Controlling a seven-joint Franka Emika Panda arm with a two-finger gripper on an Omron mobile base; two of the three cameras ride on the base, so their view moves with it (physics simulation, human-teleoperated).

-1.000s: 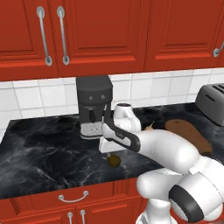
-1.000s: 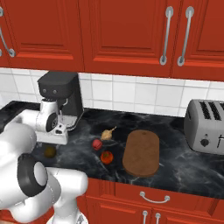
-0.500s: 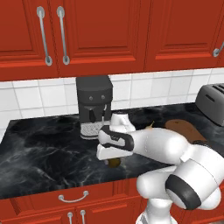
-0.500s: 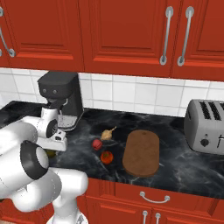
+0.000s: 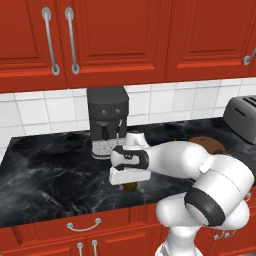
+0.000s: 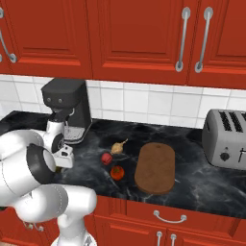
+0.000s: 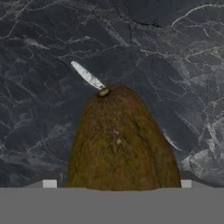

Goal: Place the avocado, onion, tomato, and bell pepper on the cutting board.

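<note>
Simulated kitchen, three views of one moment. The claw is low over the avocado, which lies on the black marble desk. In the hand view the fruit sits between the two fingertips, one at each flank, stem end toward 12 o'clock; the jaws stand wide and whether they already press the skin cannot be told. In the left base view a sliver of the fruit shows just under the hand, at 5 o'clock from the coffee machine.

Progress: none of the four items is on the cutting board, whose top is bare. In the right base view the onion lies at 10 o'clock from the board. Two red fruits, one just beside the onion and one nearer the desk's front edge, lie at 9 o'clock from the board; which is tomato and which pepper cannot be told. The toaster stands at 2 o'clock from the board.

Judged stage: the first pick, the avocado; all four placements are left.
</note>
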